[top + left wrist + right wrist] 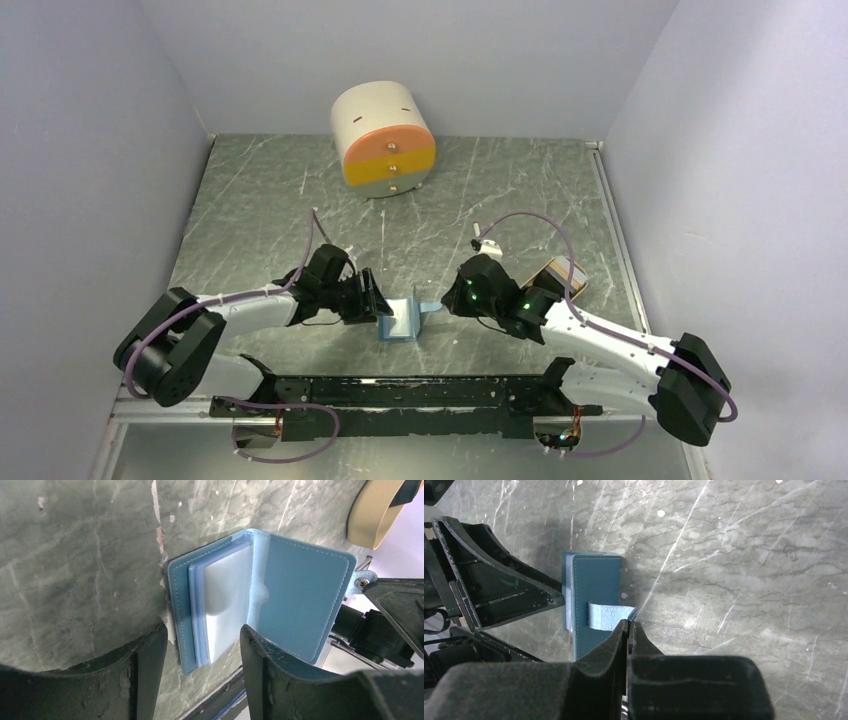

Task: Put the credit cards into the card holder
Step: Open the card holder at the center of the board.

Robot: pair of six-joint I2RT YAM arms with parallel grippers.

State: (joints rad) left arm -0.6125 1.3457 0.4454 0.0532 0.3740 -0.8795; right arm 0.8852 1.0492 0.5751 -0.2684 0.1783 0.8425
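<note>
**Top external view: card holder propped open, no card in hand**

The card holder is seen on the table between the two arms, near their grippers, opened like a book with one cover raised. In the right wrist view the right gripper is clenched on the clasp strap, by which the raised cover is held. In the left wrist view the left gripper is spread wide and empty, its fingers set to either side of the pale inner pockets without touching them.

The step in hand is judged to be opening and steadying the holder. No credit cards are seen in any view. They may lie in the beige tray by the right arm, but its contents cannot be told. The holder must next be gripped by the free left gripper, and a card slid edge-first into a pocket while the cover is kept raised.
</note>
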